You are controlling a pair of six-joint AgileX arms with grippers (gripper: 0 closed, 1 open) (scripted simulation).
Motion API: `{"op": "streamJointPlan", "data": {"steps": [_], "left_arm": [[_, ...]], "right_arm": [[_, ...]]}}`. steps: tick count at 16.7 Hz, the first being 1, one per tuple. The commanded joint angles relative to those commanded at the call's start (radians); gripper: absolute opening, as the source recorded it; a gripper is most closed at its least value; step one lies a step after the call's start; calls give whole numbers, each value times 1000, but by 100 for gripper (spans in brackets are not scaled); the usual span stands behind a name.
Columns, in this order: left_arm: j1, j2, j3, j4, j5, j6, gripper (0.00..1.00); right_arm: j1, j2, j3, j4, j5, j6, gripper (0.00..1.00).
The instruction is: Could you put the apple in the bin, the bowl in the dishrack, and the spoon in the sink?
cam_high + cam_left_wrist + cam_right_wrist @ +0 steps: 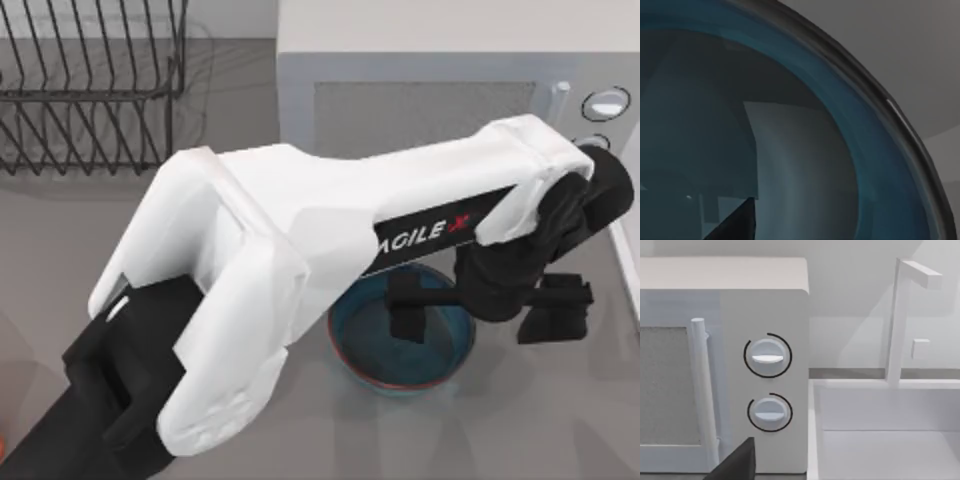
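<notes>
Landmark: you can place everything off the white microwave (pixel 450 90) at the back of the table.
Bowl: the bowl (pixel 402 345) sits on the table just in front of the microwave, upright.
Left gripper: your left gripper (pixel 485 305) hangs over the bowl's rim on the side away from the dishrack, fingers apart, one finger (pixel 408 315) down inside the bowl and the other outside it. Nothing is clamped yet.
Step in hand: likely the grasp on the bowl's wall. Lower until the rim sits well between the fingers, then close squarely so the glazed wall does not slip.
Dishrack: the dishrack (pixel 90 90) stands beside the microwave, well apart from the bowl.
Right arm: parked facing the microwave's dials, next to the sink (pixel 890 440); whether its pincer is apart or together, you cannot tell.
</notes>
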Motion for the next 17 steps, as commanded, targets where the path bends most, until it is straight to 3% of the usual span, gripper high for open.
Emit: {"op": "streamJointPlan", "data": {"steps": [1,14,17], "left_arm": [[0,0,0,0,0,0,100],[0,0,0,0,0,0,2],[0,0,0,0,0,0,0]], "right_arm": [[0,0,0,0,0,0,100],[0,0,0,0,0,0,100],[0,0,0,0,0,0,100]]}}
